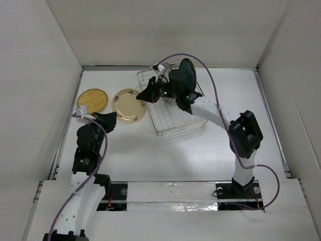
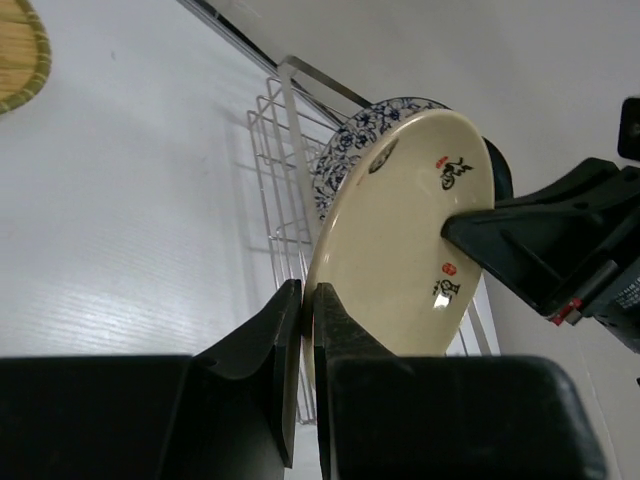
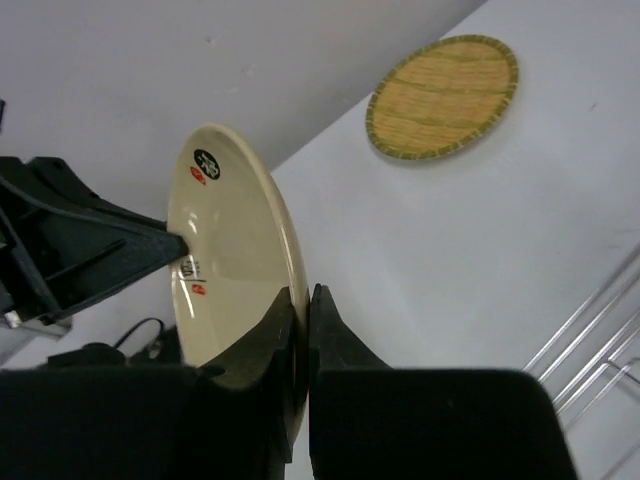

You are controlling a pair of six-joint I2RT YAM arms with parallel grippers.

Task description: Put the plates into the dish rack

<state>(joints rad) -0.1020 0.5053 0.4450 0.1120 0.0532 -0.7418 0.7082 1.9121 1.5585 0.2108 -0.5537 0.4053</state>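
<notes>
A cream plate [image 1: 129,106] with dark and red marks hangs between both grippers, left of the dish rack [image 1: 175,125]. My left gripper [image 2: 308,295] is shut on its near-left rim, and my right gripper [image 3: 303,295] is shut on the opposite rim. In the left wrist view the plate [image 2: 395,240] stands on edge in front of the rack [image 2: 275,170], with a blue-patterned plate [image 2: 345,150] just behind it. A dark teal plate [image 1: 184,74] stands upright at the rack's far end. A yellow woven plate [image 1: 93,100] lies flat on the table to the left.
White walls close the table in on the left, back and right. The right arm [image 1: 220,113] reaches across the rack's right side. The right arm's purple cable [image 1: 210,80] loops above the rack.
</notes>
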